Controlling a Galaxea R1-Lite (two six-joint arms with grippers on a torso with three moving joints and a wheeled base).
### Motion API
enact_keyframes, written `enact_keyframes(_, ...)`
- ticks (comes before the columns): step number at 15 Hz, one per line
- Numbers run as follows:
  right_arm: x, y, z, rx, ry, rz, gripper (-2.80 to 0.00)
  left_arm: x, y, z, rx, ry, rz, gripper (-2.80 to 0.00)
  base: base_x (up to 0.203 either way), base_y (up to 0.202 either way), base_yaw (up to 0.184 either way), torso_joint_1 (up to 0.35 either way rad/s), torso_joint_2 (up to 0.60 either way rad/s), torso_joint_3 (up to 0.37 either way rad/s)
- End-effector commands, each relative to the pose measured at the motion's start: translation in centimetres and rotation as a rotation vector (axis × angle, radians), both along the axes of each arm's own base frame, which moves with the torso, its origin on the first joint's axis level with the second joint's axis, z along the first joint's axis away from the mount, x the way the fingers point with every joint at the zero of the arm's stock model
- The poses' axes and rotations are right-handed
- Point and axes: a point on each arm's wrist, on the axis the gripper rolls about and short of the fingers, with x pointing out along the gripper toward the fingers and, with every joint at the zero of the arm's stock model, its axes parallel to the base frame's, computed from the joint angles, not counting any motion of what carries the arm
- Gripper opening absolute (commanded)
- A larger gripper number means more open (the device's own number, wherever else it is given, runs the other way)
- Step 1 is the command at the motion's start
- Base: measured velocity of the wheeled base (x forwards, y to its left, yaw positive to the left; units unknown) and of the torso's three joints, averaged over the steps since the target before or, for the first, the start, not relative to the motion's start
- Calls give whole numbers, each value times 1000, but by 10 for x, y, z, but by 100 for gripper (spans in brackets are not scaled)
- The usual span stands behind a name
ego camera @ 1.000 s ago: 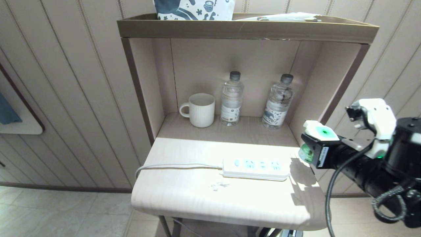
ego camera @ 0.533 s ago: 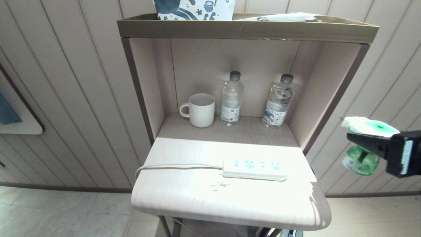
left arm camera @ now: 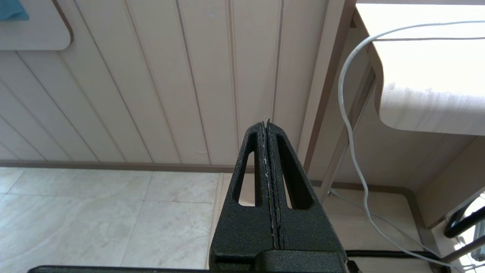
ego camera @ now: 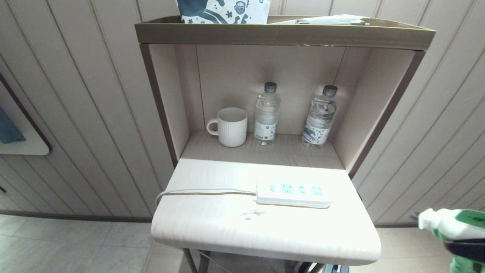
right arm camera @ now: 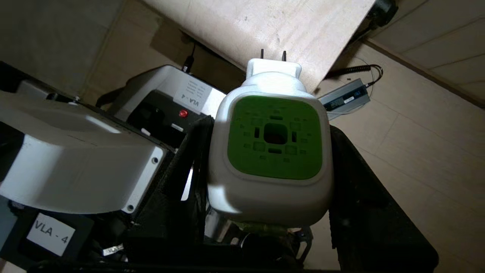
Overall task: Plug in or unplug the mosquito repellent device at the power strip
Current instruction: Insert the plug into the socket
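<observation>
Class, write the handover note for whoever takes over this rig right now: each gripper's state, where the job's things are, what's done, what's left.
Right gripper: shut on the white, green-faced mosquito repellent device, prongs bare, low off the table's right side.
Left gripper: shut, empty, parked low beside the table's left side.
Long white power strip: flat on the pale wooden table, sockets empty.
Done: device is unplugged and clear of the strip.
Left: apparently only setting it down.
</observation>
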Motion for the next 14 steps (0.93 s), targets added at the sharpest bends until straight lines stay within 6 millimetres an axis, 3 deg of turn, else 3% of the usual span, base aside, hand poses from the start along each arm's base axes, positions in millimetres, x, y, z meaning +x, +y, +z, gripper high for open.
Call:
enact_keyframes(1, 17, 19, -8, -81, 49, 27, -280, 0, 0, 0, 0, 1, 0, -280, 0, 0, 0, 0, 0, 0)
enact_keyframes(8, 44, 71, -25, -231, 120, 171, -280, 0, 0, 0, 0, 1, 0, -280, 0, 0, 0, 0, 0, 0)
enact_keyframes(14, 47, 73, -30, -245, 137, 163, -280, 0, 0, 0, 0, 1, 0, -280, 0, 0, 0, 0, 0, 0)
